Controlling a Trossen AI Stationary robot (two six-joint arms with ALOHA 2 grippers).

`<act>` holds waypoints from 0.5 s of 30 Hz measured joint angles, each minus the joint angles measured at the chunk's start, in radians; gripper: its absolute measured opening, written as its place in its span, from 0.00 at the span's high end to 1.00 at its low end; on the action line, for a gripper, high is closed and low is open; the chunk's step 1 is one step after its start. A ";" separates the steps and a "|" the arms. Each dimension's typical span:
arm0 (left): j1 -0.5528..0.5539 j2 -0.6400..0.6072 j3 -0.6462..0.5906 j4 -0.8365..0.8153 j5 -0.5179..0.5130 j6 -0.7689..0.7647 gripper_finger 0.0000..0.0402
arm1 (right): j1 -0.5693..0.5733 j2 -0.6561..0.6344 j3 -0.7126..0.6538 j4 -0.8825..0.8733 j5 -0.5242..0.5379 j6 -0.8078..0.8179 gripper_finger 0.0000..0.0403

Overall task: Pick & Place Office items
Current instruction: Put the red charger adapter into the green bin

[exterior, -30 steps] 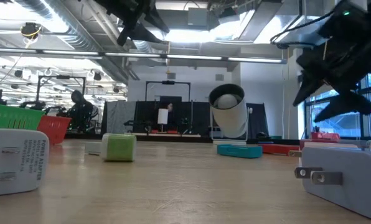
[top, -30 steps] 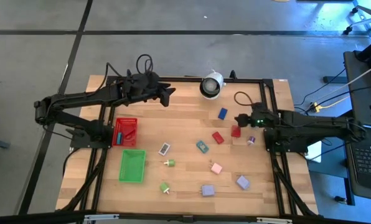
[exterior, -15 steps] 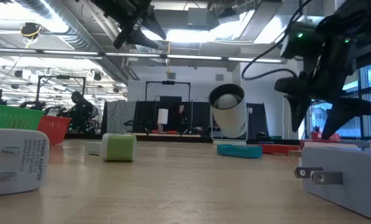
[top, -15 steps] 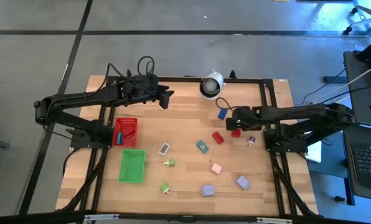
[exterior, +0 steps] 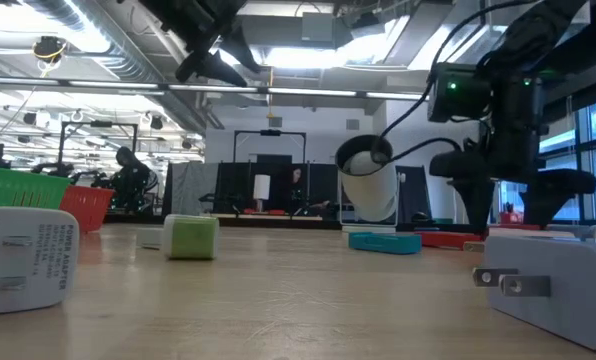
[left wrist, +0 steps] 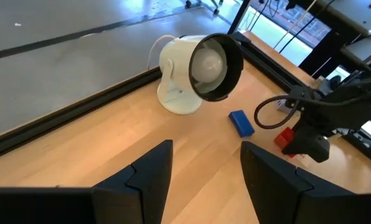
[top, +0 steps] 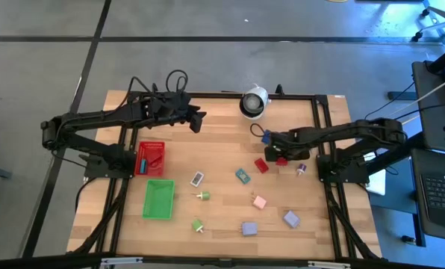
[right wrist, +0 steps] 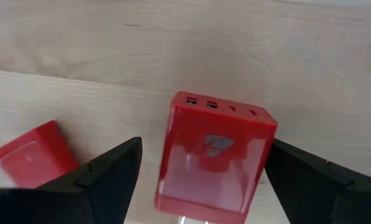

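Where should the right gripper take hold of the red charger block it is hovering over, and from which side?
A hedged call: from straight above, by its two long flat side faces. In the right wrist view the red charger block lies flat between the open fingers of the right gripper, with bare wood on both sides. The smaller red block sits apart, outside one finger.

Wooden table (top: pixel 222 123), black-framed. On it: red tray (top: pixel 150 158), green tray (top: pixel 159 199), white round lamp-like object (top: pixel 253 102), scattered office items (top: pixel 244 175) in red, blue, teal, pink, lavender, green.
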 joint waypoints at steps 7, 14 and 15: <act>0.000 0.000 0.000 -0.034 -0.001 0.000 0.54 | 0.000 0.024 0.003 -0.009 0.010 -0.073 0.25; 0.000 0.000 0.000 -0.034 -0.081 0.000 0.54 | 0.000 0.024 0.001 -0.020 0.023 -0.074 0.45; 0.000 0.000 0.000 -0.034 -0.104 0.000 0.54 | 0.000 0.024 0.001 -0.023 0.023 -0.076 0.47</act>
